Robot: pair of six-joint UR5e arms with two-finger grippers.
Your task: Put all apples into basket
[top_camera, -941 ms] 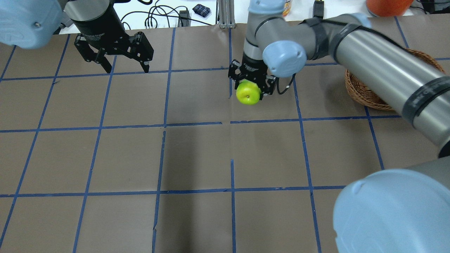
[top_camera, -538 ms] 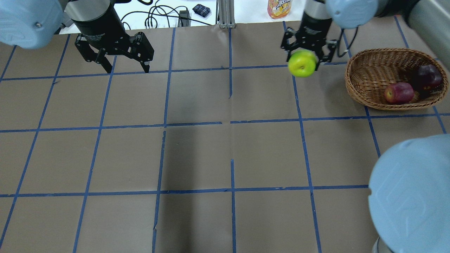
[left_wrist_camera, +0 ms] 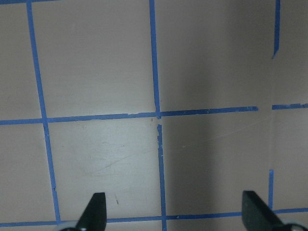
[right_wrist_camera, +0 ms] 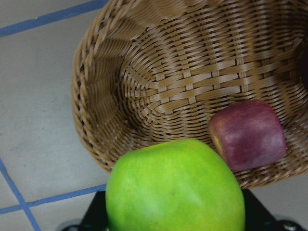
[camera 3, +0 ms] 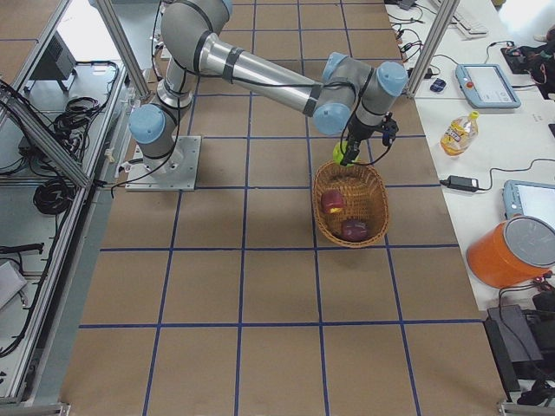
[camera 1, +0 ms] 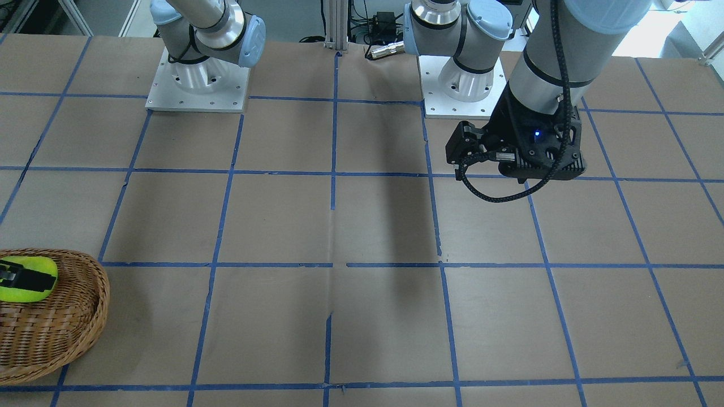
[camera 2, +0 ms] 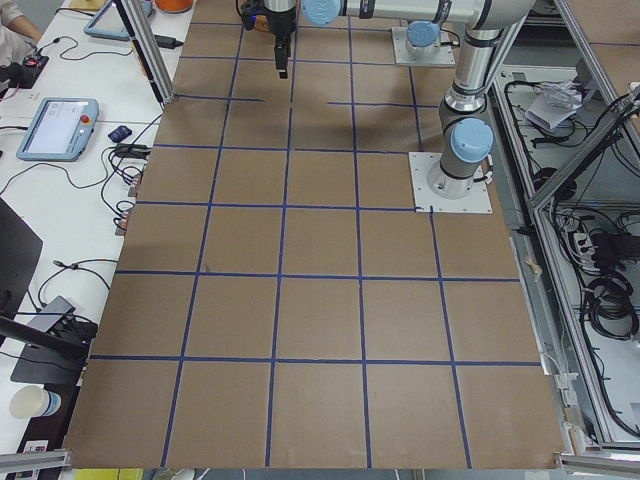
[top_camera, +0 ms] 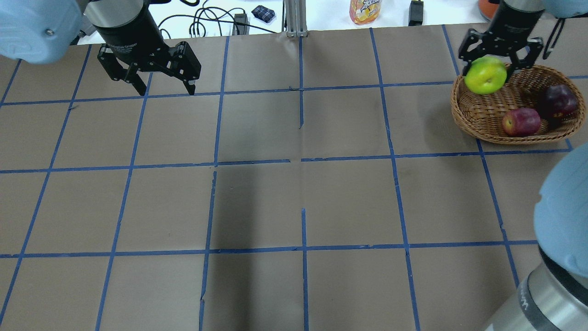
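Note:
My right gripper (top_camera: 488,69) is shut on the bright green apple (top_camera: 485,75) and holds it in the air over the near-left rim of the wicker basket (top_camera: 464,120). The red apple (top_camera: 521,121) and the dark maroon apple (top_camera: 558,102) lie inside the basket. The right wrist view shows the green apple (right_wrist_camera: 175,199) between the fingers, above the basket's rim (right_wrist_camera: 101,96) and beside the red apple (right_wrist_camera: 248,134). My left gripper (top_camera: 165,88) is open and empty above the table's far left; the left wrist view shows only bare table between its fingertips (left_wrist_camera: 94,211).
The table (top_camera: 294,197) is brown paper with a blue tape grid. A juice bottle (top_camera: 365,10), cables and a power brick lie beyond its far edge. An orange bucket (camera 3: 512,251) and tablets stand on the side bench near the basket (camera 3: 375,186).
My right gripper has carried the green apple from the middle of the table to the right, up to the basket's rim. The left arm has not moved.

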